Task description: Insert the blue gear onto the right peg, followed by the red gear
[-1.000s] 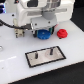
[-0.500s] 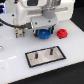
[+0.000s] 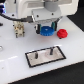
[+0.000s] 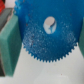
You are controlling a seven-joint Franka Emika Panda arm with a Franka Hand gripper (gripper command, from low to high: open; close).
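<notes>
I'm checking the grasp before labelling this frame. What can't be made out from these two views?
- Blue gear: its upper part is hidden by the gripper in the exterior view.
- Right peg: too small and blurred; outside the wrist view.
- Red gear: teeth blurred.

Blue gear [image 3: 47,31]: wide toothed disc, centre of the exterior view, partly hidden by the gripper; fills much of the wrist view [image 4: 46,35], pale hub hole visible. Red gear [image 3: 62,33]: smaller, flat, just right of blue. Right peg [image 3: 51,50]: thin dark upright pin, lower centre.
</notes>
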